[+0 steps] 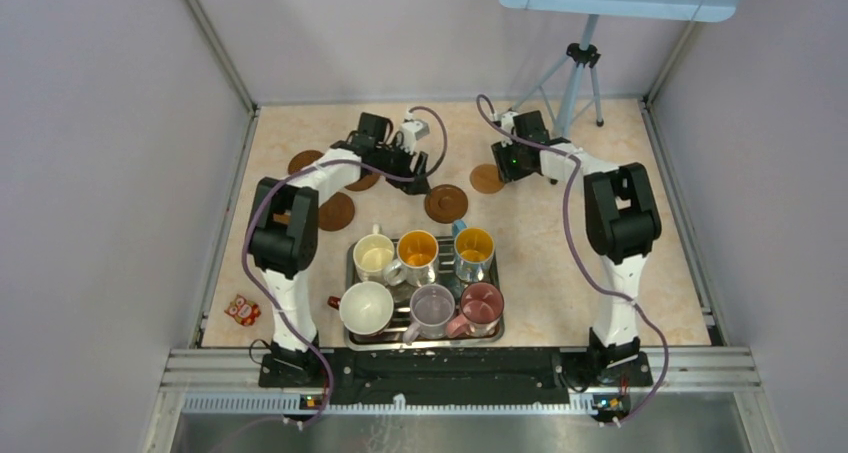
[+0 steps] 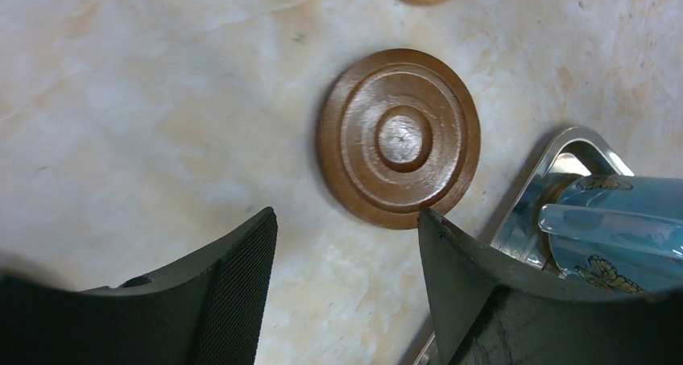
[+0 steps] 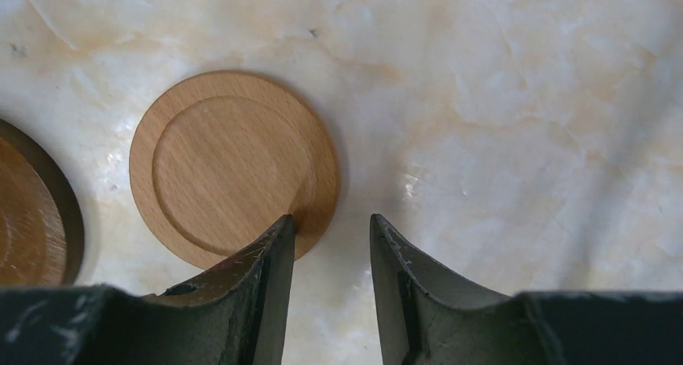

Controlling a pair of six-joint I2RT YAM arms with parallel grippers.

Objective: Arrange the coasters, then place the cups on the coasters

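Observation:
Several dark brown coasters lie at the back of the table, one in the middle (image 1: 446, 203) and four further left (image 1: 336, 211) (image 1: 303, 160). The tan coaster (image 1: 487, 178) lies to the right of them. My left gripper (image 2: 346, 216) is open and empty, its right fingertip at the near rim of the ringed dark coaster (image 2: 399, 137). My right gripper (image 3: 332, 218) is shut down to a narrow gap with nothing in it. Its left fingertip rests over the edge of the tan coaster (image 3: 229, 167). Several cups, among them cream (image 1: 374, 255), pink (image 1: 482, 305) and lilac (image 1: 432, 308), stand in the silver tray (image 1: 352, 273).
A red snack packet (image 1: 242, 310) lies near the table's left edge. A tripod (image 1: 580, 73) stands at the back right. Walls close in both sides. The blue-handled cup (image 2: 620, 228) and the tray corner (image 2: 564, 151) sit close to my left gripper.

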